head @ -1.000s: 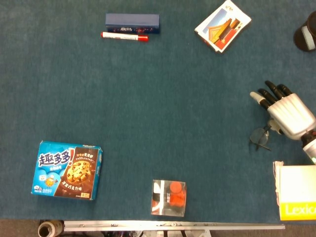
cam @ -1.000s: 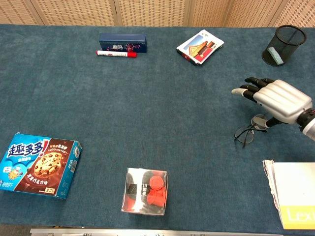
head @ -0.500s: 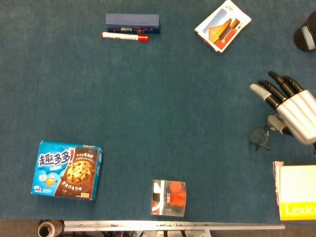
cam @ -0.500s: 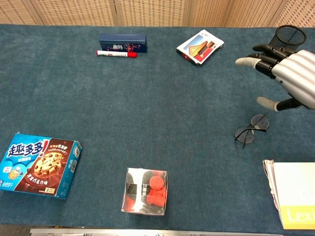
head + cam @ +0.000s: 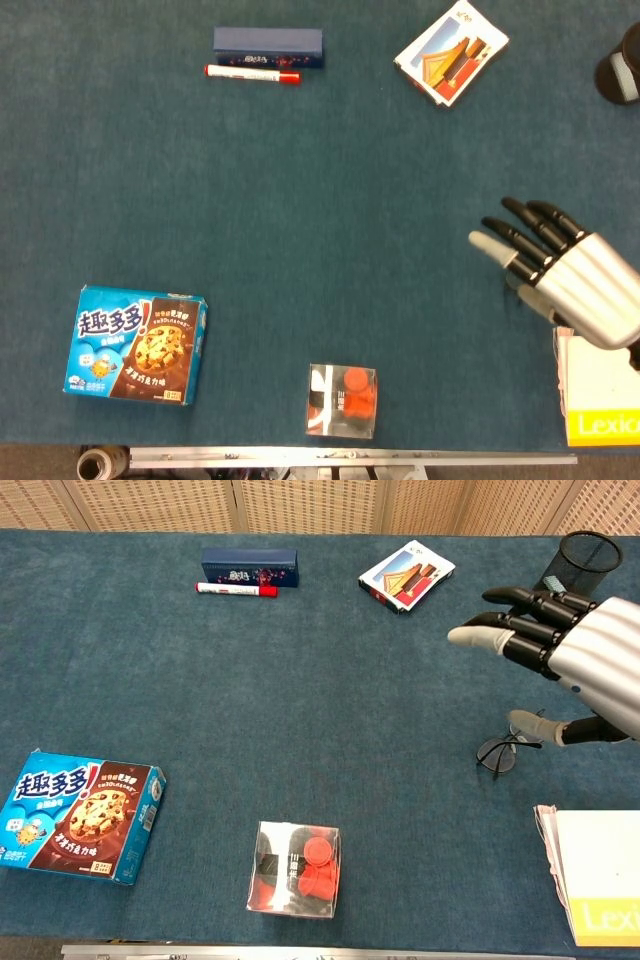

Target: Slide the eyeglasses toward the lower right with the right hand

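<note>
Right hand (image 5: 585,665) hovers above glasses (image 5: 497,753), fingers spread, holding nothing. Glasses appear light, thin-framed, fragile; push flat against the frame, not the lenses.

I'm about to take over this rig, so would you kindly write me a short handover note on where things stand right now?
Right hand: empty, fingers spread, raised over the right side of the table; not touching anything as far as the chest view shows.
Left hand: not in view.
Eyeglasses: on the blue table, partly hidden under the right hand's thumb in the chest view; the head view hides them behind the hand.
Done: unclear; the glasses lie left of and above the white and yellow box at the lower right.
Left: lower the hand onto the glasses and slide them toward the lower right.
</note>
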Controlling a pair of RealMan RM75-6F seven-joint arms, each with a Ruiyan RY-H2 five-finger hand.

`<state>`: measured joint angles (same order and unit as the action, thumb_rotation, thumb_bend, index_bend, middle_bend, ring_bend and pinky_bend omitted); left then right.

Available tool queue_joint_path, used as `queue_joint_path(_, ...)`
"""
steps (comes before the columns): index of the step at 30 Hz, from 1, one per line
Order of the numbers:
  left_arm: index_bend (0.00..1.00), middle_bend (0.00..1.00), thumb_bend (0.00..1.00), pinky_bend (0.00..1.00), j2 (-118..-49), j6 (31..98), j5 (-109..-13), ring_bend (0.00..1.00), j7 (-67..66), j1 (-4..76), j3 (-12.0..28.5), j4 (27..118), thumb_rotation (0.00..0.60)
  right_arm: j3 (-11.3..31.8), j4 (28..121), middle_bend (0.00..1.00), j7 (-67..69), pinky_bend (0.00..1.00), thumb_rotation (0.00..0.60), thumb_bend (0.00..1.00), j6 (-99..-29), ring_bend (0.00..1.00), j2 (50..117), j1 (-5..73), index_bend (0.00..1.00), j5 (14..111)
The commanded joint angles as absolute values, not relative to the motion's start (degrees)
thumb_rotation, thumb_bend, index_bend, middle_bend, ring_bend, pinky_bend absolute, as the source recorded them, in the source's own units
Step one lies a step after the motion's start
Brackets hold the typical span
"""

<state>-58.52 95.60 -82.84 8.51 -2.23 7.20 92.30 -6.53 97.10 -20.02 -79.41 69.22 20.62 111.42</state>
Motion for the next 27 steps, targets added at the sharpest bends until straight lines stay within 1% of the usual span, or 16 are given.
queue_joint_path(1, 0.42, 0.29, 0.22, 0.46, -58.55, 95.66, -82.90, 0.30, 8.40, -2.25, 7.19, 92.28, 0.600, -6.72, 96.63, 0.20, -21.41, 0.21, 0.600, 0.25, -77.62, 0.07, 69.91, 20.72, 0.16, 111.55)
queue_joint_path(16, 0.42, 0.29, 0.22, 0.46, -58.24, 95.56, -82.52, 0.30, 9.28, -2.42, 7.33, 92.23, 0.600, -5.60, 94.19, 0.20, -24.32, 0.21, 0.600, 0.25, -71.42, 0.07, 73.31, 22.01, 0.16, 109.30)
queue_joint_path(27, 0.42, 0.29, 0.22, 0.46, -58.23, 95.75, -82.66, 0.30, 9.16, -2.50, 7.35, 92.23, 0.600, -5.03, 91.79, 0.20, -23.83, 0.21, 0.600, 0.26, -71.47, 0.07, 73.55, 21.43, 0.16, 107.17)
